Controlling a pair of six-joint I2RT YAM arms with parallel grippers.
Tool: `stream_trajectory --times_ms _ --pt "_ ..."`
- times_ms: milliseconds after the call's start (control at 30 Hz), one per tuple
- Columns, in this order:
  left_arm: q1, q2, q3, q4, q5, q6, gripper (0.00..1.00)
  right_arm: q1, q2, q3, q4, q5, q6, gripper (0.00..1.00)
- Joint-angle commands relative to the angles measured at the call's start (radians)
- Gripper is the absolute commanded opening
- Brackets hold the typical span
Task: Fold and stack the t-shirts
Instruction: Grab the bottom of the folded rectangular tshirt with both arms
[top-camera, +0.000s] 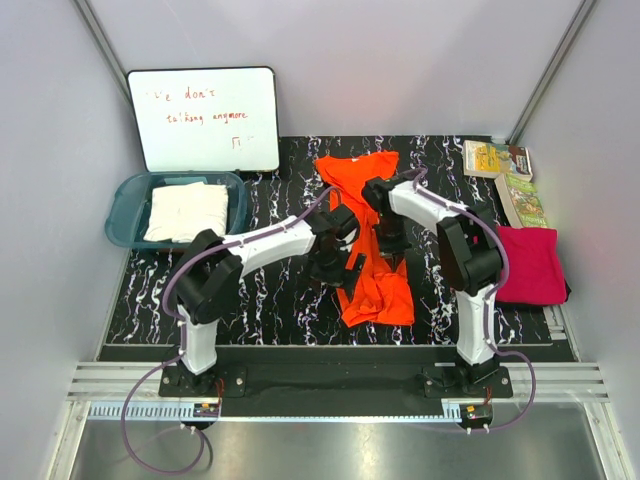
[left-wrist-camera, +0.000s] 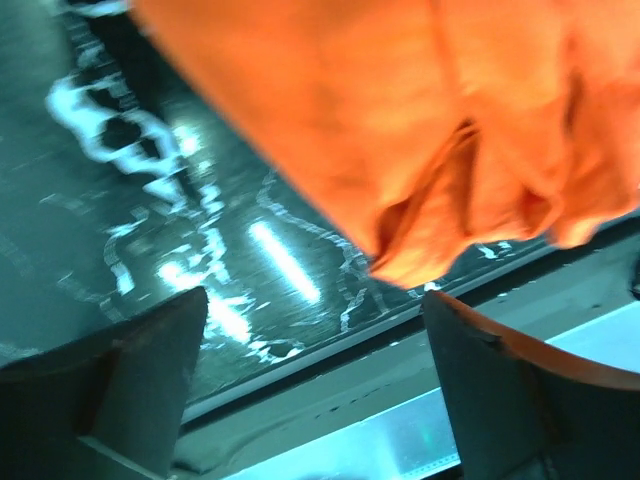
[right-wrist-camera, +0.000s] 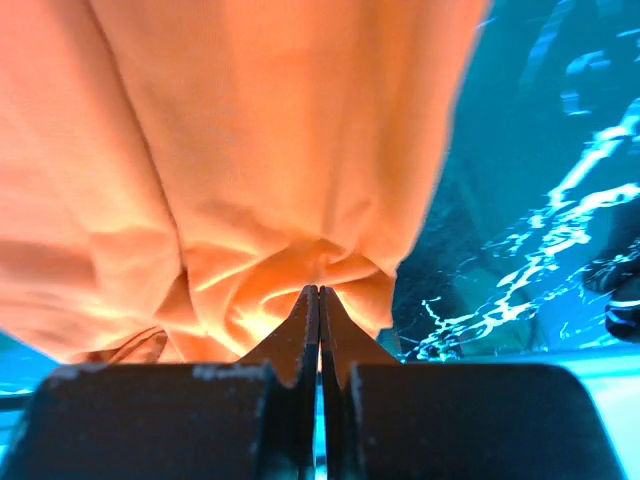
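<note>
The orange t-shirt lies bunched lengthwise down the middle of the black marbled mat. My left gripper hovers at its left edge. Its jaws stand wide open and empty in the wrist view, with the orange t-shirt just beyond them. My right gripper is over the shirt's middle and shut. The orange fabric puckers into its closed tips. The magenta t-shirt lies folded at the right edge. The cream t-shirt sits folded in the teal tub.
A whiteboard with handwriting leans against the back wall on the left. Colourful booklets lie at the back right corner, behind the magenta shirt. The mat's front edge and a metal rail run just before the arm bases.
</note>
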Motion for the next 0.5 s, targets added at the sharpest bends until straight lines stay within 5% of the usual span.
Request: stream_trajectory --times_ms 0,333,467 --pt "-0.023 -0.064 -0.039 0.155 0.097 -0.022 0.97 -0.029 -0.074 0.023 0.05 -0.021 0.0 0.0" --pt "-0.04 -0.067 -0.133 0.355 0.112 -0.12 0.91 -0.104 -0.086 0.057 0.048 -0.041 -0.034 0.01" --pt "-0.062 -0.037 -0.091 0.362 0.121 -0.132 0.86 -0.145 -0.096 0.066 0.05 -0.059 -0.039 0.1"
